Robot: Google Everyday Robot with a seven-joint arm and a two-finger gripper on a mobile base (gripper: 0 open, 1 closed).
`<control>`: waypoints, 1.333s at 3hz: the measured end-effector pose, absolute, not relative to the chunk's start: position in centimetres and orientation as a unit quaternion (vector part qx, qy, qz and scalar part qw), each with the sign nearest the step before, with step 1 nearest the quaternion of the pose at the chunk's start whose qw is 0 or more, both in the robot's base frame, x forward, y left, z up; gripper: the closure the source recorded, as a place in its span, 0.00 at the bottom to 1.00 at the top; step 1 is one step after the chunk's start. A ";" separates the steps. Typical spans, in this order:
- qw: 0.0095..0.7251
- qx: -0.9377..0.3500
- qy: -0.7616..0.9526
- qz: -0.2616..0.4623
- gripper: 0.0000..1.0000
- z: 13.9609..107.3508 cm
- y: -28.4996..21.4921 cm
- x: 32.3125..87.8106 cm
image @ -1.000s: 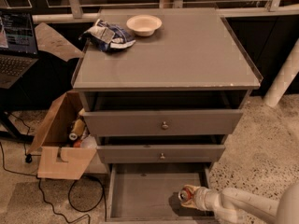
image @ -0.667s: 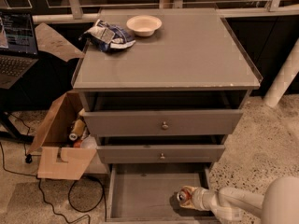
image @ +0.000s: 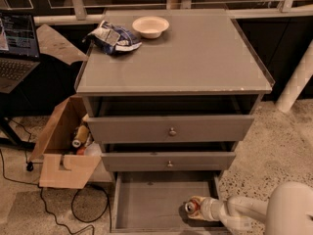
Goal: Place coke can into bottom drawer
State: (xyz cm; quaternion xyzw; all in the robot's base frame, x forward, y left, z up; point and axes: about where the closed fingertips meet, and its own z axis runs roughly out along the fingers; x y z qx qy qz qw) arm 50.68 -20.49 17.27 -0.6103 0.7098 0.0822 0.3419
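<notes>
At the lower right of the frame, the coke can [image: 190, 207] is largely covered by the end effector [image: 197, 210], which is seen inside the bottom drawer [image: 146, 204]. Only the can's silver top and a sliver of red are shown. The drawer's front is cut off by the lower edge. The arm [image: 293, 209] is cropped by the right and bottom edges, and the laptop [image: 14, 48] by the left edge. The items in the cardboard box [image: 63, 170] are too small to be identified. The print on the chip bag [image: 113, 35] is blurred.
</notes>
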 end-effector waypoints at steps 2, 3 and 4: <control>0.342 -0.610 0.710 0.082 0.36 17.3 -20.5 50.7; 0.342 -0.610 0.710 0.082 0.13 17.3 -20.5 50.7; 0.342 -0.610 0.710 0.082 0.00 17.3 -20.5 50.7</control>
